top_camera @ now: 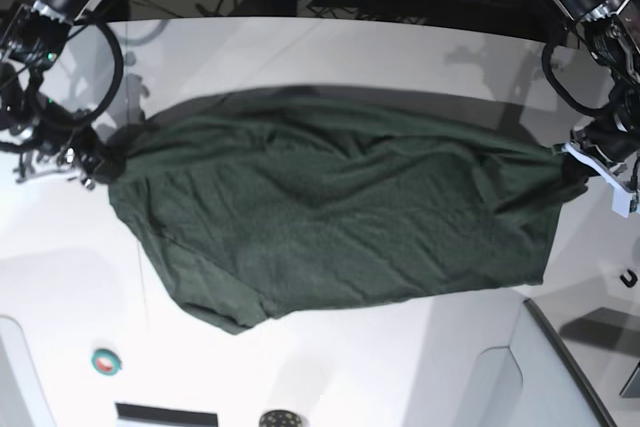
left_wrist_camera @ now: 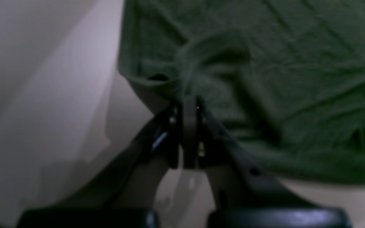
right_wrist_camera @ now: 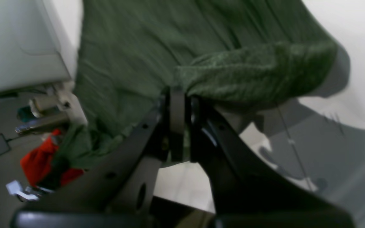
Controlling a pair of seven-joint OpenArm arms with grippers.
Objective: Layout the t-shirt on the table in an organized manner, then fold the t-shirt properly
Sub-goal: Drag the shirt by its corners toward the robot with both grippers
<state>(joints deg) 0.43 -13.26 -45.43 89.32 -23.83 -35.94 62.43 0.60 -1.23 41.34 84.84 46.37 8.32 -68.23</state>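
The t-shirt (top_camera: 330, 217) is stretched wide across the table (top_camera: 330, 367), wrinkled, its lower edge sagging. Left gripper (top_camera: 572, 165), at the base view's right, pinches one end with jaws closed; right gripper (top_camera: 100, 162), opposite, clamps the other end.

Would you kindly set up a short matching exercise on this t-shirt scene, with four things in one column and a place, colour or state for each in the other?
Things:
1. t-shirt
2. table
3. left gripper
4. right gripper

Descriptions:
A. white
B. shut on cloth at the base view's left
C. dark green, stretched between both arms
D. shut on cloth at the base view's right

Pairs: 1-C, 2-A, 3-D, 4-B
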